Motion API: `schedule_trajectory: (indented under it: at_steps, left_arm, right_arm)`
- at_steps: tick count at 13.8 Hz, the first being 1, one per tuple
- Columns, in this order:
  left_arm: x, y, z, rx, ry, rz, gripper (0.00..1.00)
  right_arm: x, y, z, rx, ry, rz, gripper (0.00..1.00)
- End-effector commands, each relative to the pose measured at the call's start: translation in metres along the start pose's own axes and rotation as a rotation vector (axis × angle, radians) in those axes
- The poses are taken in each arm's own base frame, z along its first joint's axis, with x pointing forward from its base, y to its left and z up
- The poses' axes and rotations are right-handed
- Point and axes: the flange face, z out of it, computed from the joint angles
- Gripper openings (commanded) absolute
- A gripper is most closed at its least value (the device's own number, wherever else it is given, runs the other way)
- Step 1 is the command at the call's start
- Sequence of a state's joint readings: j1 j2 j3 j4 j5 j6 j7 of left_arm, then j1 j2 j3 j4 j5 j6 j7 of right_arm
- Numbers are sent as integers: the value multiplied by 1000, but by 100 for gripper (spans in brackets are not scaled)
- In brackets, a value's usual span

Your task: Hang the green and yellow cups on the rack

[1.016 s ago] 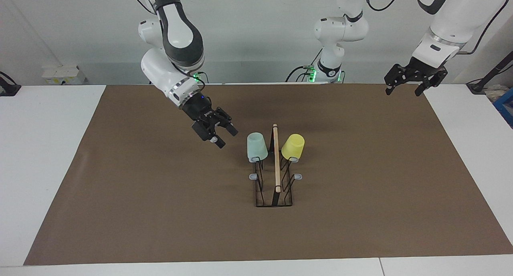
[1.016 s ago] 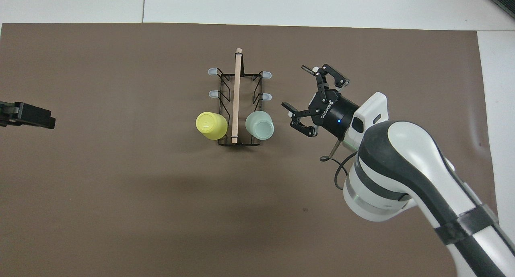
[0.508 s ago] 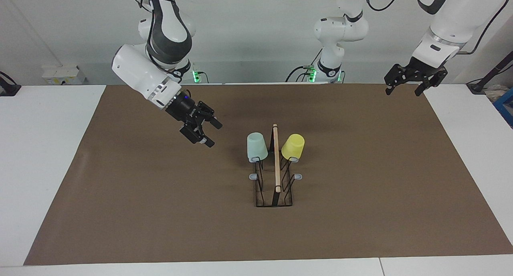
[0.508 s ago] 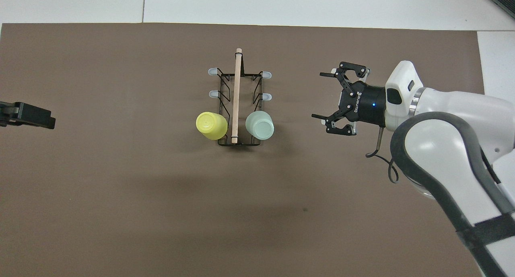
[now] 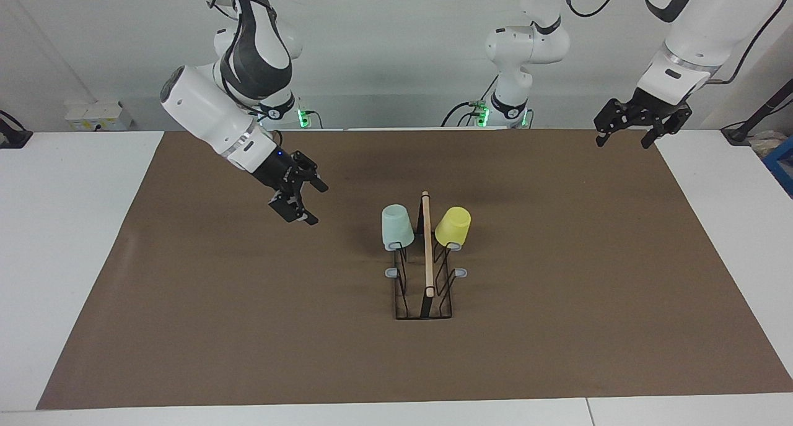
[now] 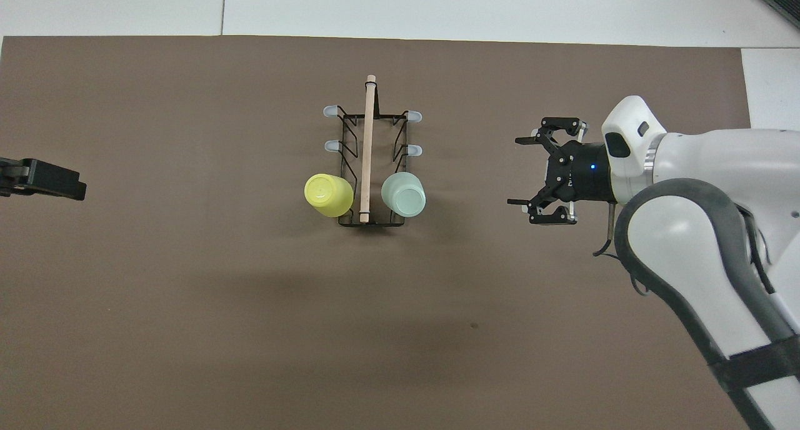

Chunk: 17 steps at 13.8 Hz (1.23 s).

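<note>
We note both cups already sit inverted on the narrow black wire rack with its long light wooden bar (image 5: 427, 246), which stands mid-mat, its bar running from the robots' edge of the brown mat (image 5: 186, 327) toward the edge away from them. The pale mint green tapered plastic cup (image 5: 396, 227) hangs on the prong of the pair nearest the robots, on the rack's side toward the right arm's end; the bright yellow tapered plastic cup (image 5: 453, 226) hangs on the matching prong toward the left arm's end. The right gripper (image 5: 305, 201) hangs over bare mat, well apart from the green cup, on the right arm's end, jaws wide and empty, pointing toward the rack. The left gripper (image 5: 623, 139) waits above the middle of the mat's edge at the left arm's end, spread and empty. We judge the hanging done; the relation that matters is clearance, so any coming move is away from the rack.
</note>
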<state>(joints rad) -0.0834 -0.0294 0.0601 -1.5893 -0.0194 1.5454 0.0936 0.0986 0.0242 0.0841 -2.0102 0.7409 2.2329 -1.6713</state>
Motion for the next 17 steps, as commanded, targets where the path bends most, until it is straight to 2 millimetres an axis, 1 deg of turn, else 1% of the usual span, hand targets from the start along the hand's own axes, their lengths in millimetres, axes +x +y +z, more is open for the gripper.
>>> schedule_trajectory:
  at_steps: [1,3,5,7,8,12,14,17]
  left_arm:
    - [-3,0,-2,10,-8,-11,100]
    - [-3,-1,-2,9,-8,-13,100]
    - [-3,-1,-1,9,-9,-13,100]
    - [-3,-1,-1,9,-11,-13,100]
    - [-3,0,-2,10,-8,-11,100]
    - [-3,0,-1,9,-9,-11,100]
    - [-3,-1,-1,9,-9,-13,100]
    - [-3,0,-1,9,-9,-11,100]
  right_arm:
    - [4,-4,-4,21,-82,72,100]
    - [2,-6,-3,33,-160,179,100]
    - [-8,-3,-8,11,-277,272,100]
    - [-8,0,-17,23,-362,328,100]
    - [-12,6,-27,13,-387,356,100]
    - [-20,11,-37,-25,-416,499,100]
    - [-19,12,-40,-58,-457,543,100]
    - [-16,11,-49,-84,-505,673,100]
